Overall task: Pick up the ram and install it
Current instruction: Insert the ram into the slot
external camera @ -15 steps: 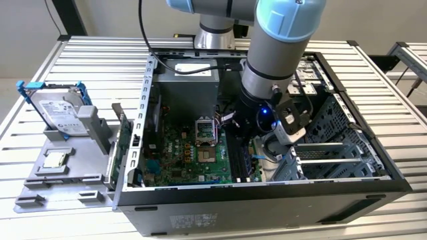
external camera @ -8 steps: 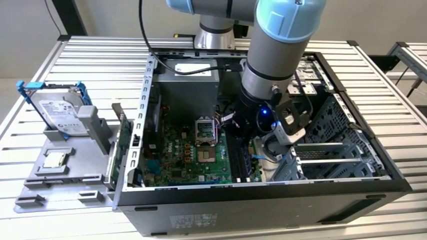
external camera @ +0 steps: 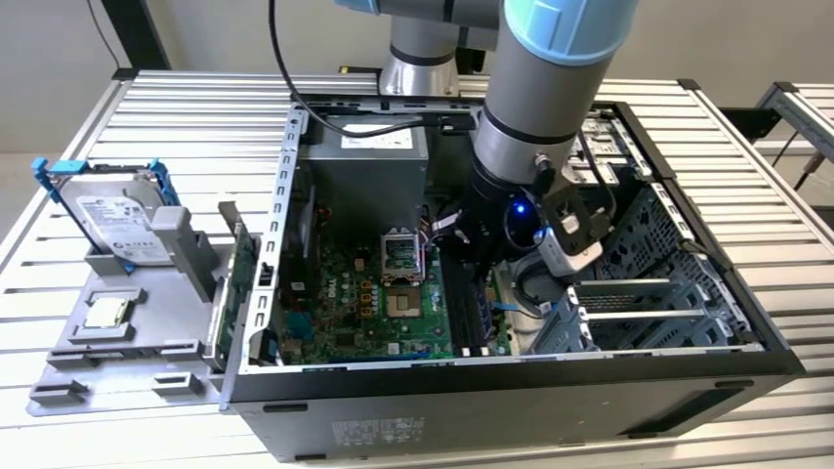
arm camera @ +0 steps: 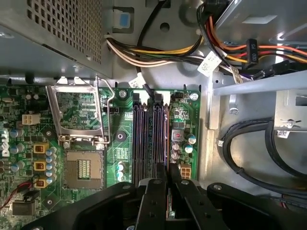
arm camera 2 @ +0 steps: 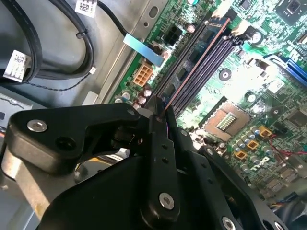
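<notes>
One pincer (arm camera 2: 160, 112) clamps the ram (arm camera 2: 192, 67) edge-on, seemingly aligned over the slots (arm camera: 148, 129) for seating

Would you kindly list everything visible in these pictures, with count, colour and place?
table: one, silver slats, under everything
computer case: one, black, open, on the table
motherboard: one, green, inside the case
memory slots: several, black, on the motherboard
processor socket: one, silver, beside the slots
power supply: one, grey, inside the case
cables: a bundle, yellow, orange and black, inside the case
tray: one, grey, at the exterior view's left
hard drive: one, silver with blue brackets, on the tray
ram: one, dark, along the slots
arm: one, grey, reaching into the case
gripper: one, black, shut on the ram
</notes>
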`<action>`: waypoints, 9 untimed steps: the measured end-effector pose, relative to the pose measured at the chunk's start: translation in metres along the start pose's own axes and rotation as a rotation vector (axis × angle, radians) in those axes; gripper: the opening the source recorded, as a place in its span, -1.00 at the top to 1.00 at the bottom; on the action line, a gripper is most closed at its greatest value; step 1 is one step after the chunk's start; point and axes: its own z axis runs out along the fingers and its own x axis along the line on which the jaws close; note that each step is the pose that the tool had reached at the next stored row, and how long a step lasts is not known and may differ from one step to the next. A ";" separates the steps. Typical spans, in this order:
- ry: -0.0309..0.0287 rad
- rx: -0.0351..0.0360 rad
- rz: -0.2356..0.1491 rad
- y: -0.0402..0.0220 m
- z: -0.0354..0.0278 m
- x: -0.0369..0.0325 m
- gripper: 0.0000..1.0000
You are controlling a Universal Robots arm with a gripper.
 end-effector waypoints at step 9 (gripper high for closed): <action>-0.0005 0.0003 0.021 0.0001 0.0044 0.0002 1.00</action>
